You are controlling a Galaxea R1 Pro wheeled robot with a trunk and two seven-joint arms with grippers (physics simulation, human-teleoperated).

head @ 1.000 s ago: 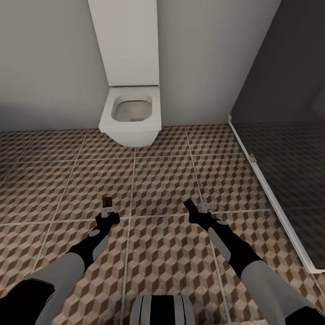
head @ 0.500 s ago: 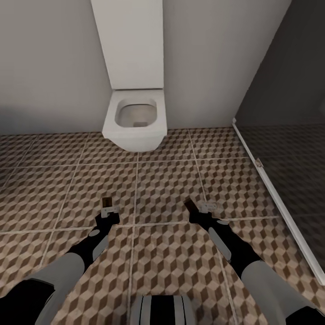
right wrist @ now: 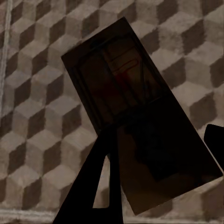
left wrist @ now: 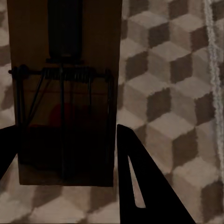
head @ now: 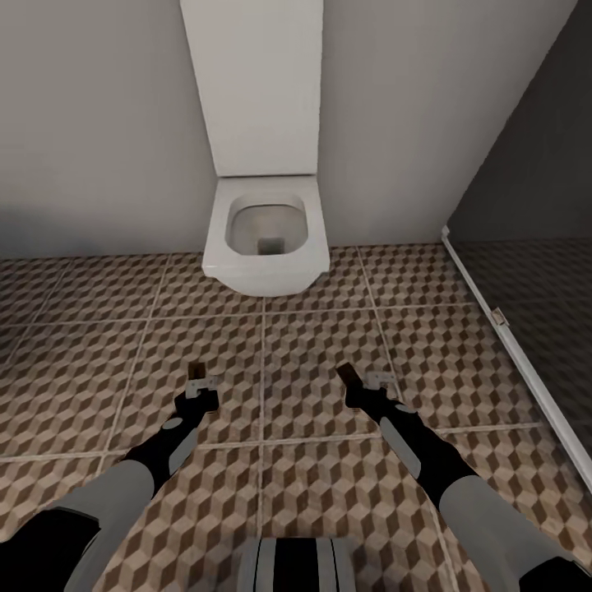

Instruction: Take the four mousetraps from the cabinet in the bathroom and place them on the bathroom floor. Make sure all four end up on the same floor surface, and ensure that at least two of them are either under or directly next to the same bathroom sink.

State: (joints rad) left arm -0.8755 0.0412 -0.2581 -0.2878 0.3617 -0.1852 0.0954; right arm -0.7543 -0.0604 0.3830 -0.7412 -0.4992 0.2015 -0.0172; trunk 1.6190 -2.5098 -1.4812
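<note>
Each hand carries a mousetrap above the cube-patterned bathroom floor. My left gripper is shut on a tan mousetrap with dark wire parts and a faint red spot; its dark tip pokes forward past the fingers. My right gripper is shut on a second mousetrap, which sticks out at a slant and shows a red mark between its wires. The cabinet and the sink are out of view.
A white wall-hung toilet with a tall white panel stands straight ahead against the grey wall. A dark glass shower screen with a white bottom rail runs along the right.
The camera has swung left and drawn nearer, so the toilet and shower rail have shifted right and down in the picture. Both arms hold the same pose with their traps.
</note>
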